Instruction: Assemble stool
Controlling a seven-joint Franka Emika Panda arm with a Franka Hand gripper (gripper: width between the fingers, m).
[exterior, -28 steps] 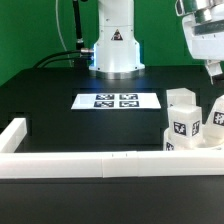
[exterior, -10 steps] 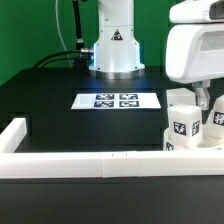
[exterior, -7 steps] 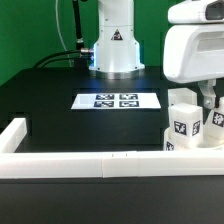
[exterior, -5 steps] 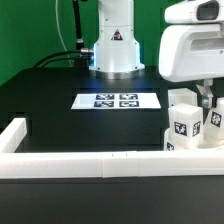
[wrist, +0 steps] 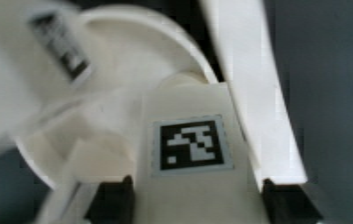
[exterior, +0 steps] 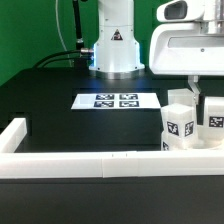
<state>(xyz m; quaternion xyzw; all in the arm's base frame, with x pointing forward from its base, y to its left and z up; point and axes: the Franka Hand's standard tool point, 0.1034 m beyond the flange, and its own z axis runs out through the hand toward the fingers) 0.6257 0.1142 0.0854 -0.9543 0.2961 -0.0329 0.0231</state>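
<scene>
While the arm's white wrist housing filled the upper corner on the exterior view's right, the fingers (exterior: 194,91) reached down among a cluster of white stool parts standing on the black surface (exterior: 70,125). Seen from the wrist camera, the two fingers (wrist: 105,200) were drawn in against the sides of a tagged leg (wrist: 187,140), clamped on the blocky white piece with its black-and-white square tag facing the lens. Behind that leg, the curved white body of another stool part (wrist: 111,60) showed, blurred, with a second tag on another leg beside it. From the exterior view, a leg (exterior: 179,124) with a tag on its front stood upright just beside the gripped piece, and another tagged part (exterior: 213,118) stood at the frame's right edge. All of these sat just inside the long white border rail (exterior: 90,165), which ran across the foreground and turned up at the exterior view's left. Farther back, the marker board (exterior: 116,100) lay flat in front of the robot's base (exterior: 116,50), well apart from the stool parts.
</scene>
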